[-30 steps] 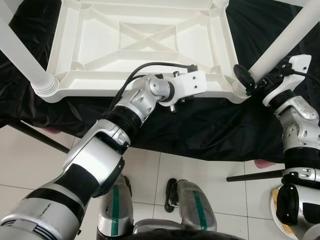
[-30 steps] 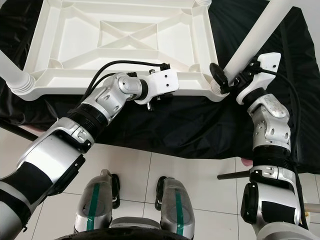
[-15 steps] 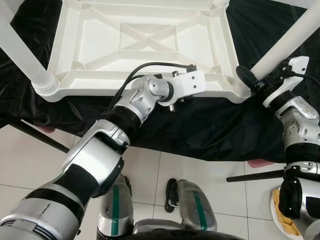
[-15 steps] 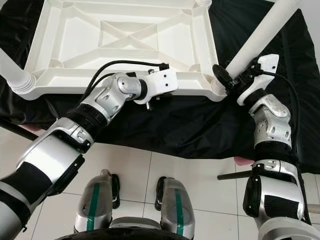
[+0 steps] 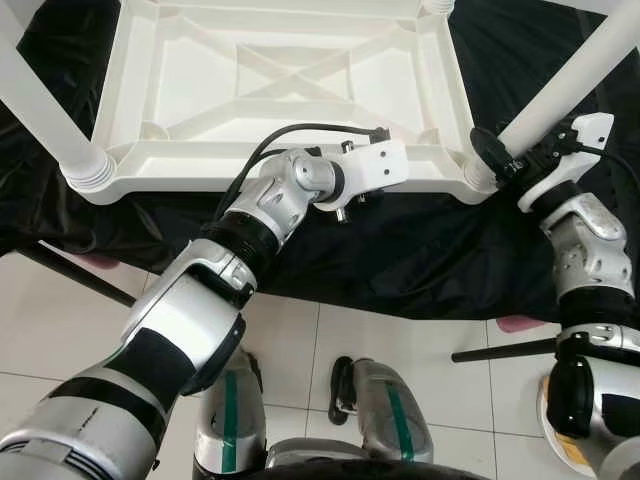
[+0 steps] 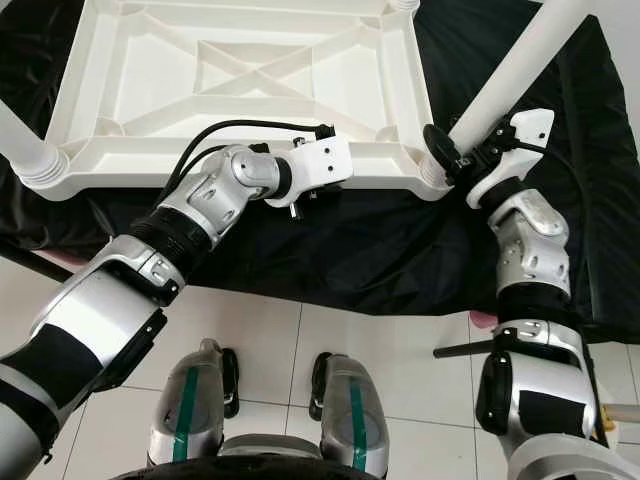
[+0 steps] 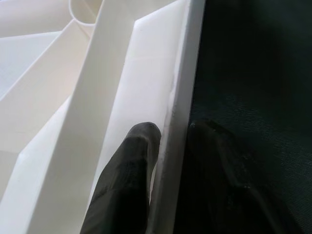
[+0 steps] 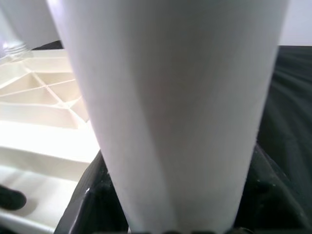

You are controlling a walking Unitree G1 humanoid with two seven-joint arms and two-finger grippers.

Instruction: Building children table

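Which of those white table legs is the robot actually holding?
The near-right leg: the right gripper clamps its base. The near-left leg stands untouched; the left gripper pinches the tabletop rim.

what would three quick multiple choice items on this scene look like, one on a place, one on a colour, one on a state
1. Where do the left gripper's fingers sit?
A. on a table leg
B. either side of the tabletop's near rim
C. on the floor tiles

2. What colour is the cloth under the tabletop?
A. black
B. red
C. yellow

3. What is the right gripper doing?
A. hanging idle by the robot's side
B. resting open on the cloth
C. shut on the near right table leg

Answers:
1 B, the left wrist view has one black finger on the white inner face of the rim and the other on the dark outer side.
2 A, black fabric lies all round the upturned white tabletop.
3 C, the right wrist view has the white leg between the fingers, close to the corner socket.
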